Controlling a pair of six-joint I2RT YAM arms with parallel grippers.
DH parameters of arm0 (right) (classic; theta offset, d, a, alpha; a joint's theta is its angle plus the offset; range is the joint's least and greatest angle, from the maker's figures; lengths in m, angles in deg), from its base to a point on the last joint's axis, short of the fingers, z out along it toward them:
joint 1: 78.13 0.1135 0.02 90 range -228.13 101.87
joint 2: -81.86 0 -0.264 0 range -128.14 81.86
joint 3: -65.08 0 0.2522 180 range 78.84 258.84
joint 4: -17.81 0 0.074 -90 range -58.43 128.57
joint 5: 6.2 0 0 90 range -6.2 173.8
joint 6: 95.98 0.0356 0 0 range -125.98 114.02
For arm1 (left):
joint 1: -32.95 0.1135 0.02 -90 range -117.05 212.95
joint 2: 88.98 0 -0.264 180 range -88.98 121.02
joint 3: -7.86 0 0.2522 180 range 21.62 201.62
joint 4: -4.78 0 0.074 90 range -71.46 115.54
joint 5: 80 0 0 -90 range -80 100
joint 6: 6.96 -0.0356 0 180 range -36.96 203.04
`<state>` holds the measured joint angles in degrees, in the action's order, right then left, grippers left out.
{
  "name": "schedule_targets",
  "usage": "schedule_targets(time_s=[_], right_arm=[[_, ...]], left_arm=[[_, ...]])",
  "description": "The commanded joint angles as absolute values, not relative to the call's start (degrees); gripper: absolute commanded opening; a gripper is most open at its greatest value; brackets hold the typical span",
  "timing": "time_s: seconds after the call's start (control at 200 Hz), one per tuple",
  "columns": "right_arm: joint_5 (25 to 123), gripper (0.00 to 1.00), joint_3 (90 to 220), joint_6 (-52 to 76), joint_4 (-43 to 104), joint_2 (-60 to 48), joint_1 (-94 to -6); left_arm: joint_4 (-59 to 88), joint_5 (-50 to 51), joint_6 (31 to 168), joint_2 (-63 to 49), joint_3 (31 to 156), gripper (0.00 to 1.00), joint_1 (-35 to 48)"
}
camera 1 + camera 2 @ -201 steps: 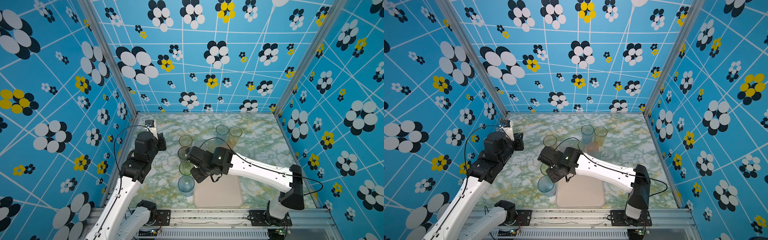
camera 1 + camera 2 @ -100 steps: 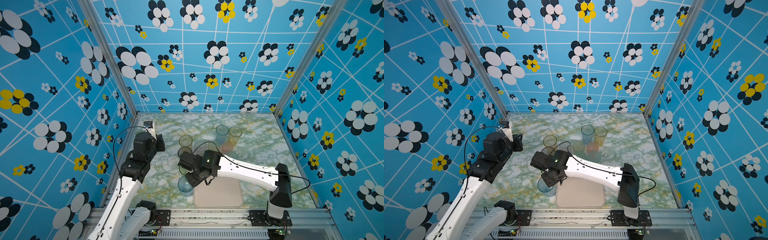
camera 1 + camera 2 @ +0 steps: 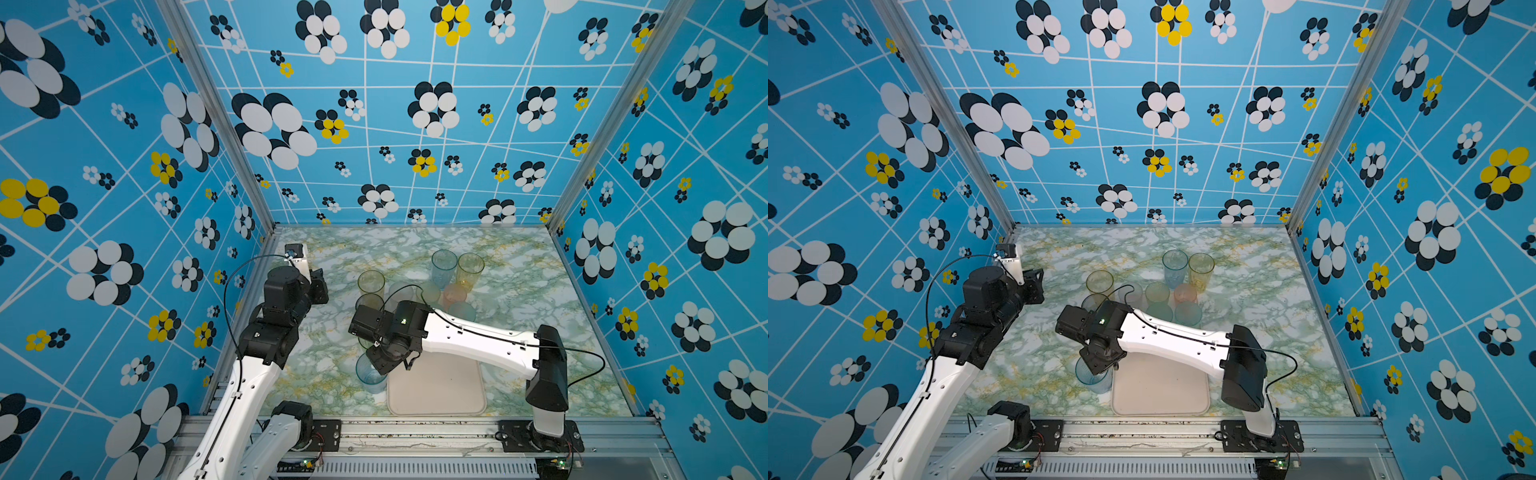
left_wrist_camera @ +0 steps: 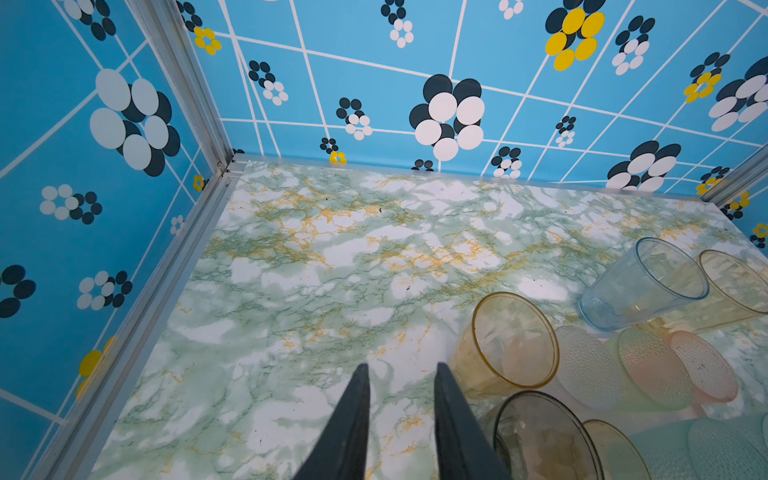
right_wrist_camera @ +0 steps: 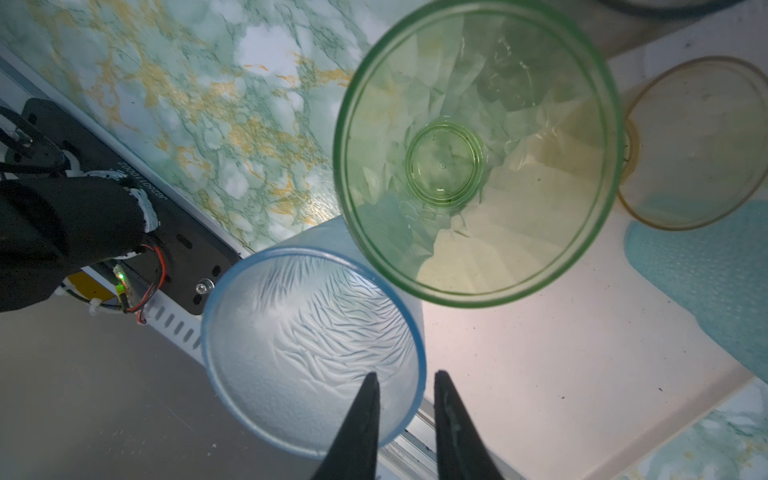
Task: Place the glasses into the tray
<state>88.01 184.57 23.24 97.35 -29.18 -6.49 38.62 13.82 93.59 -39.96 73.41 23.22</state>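
A frosted blue glass (image 3: 370,376) (image 5: 311,332) stands on the table just left of the cream tray (image 3: 440,390) (image 3: 1163,390). My right gripper (image 5: 405,378) hangs over its rim, open, one finger inside the glass and one outside. A green glass (image 5: 478,145) and an amber glass (image 5: 698,145) stand close behind it. Several more glasses cluster mid-table, among them a tall blue one (image 3: 444,266) and a tall amber one (image 3: 469,268). My left gripper (image 4: 401,370) (image 3: 320,286) is open and empty above bare table, left of a yellow glass (image 4: 515,340).
The enclosure's patterned walls close in on the left, back and right. An aluminium rail (image 3: 415,428) with the arm bases runs along the front edge, close to the blue glass. A smoky glass (image 4: 544,440) stands well below and to the right of the left fingers.
My right arm has shifted slightly sideways and down, staying at the blue glass by the tray. Its jaws have narrowed a little. The left arm has barely moved.
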Motion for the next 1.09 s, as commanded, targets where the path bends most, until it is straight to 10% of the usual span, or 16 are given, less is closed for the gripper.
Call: schedule_targets(time_s=[0.0, 1.09], right_arm=[[88.97, 0.26, 186.23, 23.55, 99.86, -30.53, -6.01], [91.19, 0.00, 183.21, 22.31, 100.74, -24.13, -5.97]], left_arm=[[37.50, 13.06, 93.80, -40.99, 72.60, 0.29, 23.76], [38.13, 12.94, 93.50, -40.74, 72.59, 0.30, 24.25]])
